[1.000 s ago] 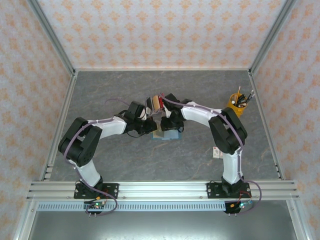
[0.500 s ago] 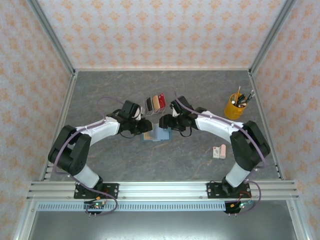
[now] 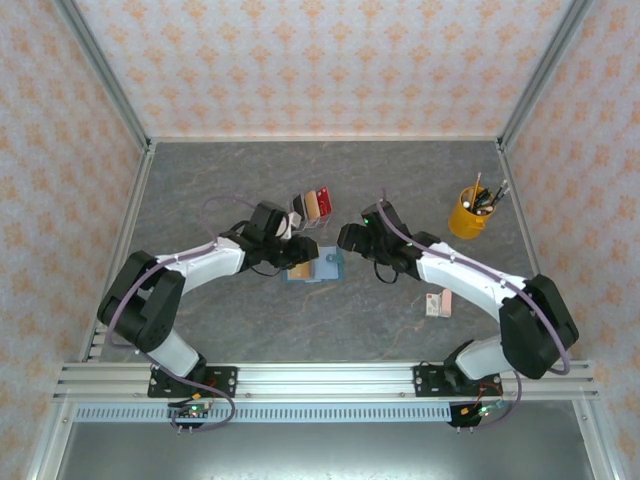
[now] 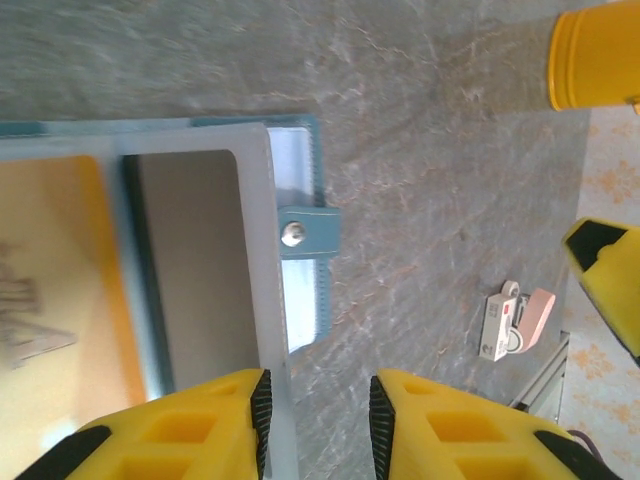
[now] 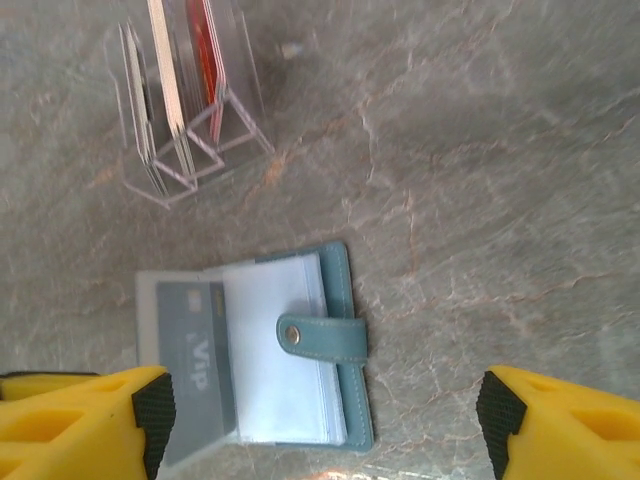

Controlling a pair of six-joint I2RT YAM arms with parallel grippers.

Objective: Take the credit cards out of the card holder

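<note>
The flat blue-teal folding card holder lies open on the grey marbled counter, lower centre of the right wrist view. A grey plastic credit card and an orange credit card sit in its clear pockets, so extraction looks unfinished; next, one card's edge needs pinching and sliding out. The left gripper stands partly open at the pocket edge and the right gripper wide above the holder, both empty.

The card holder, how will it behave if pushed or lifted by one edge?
Probably floppy: the card holder is clear sleeves in a thin cover, so lifted by an edge it would likely sag open. Lying flat on the table, it should slide, not tip or roll.
</note>
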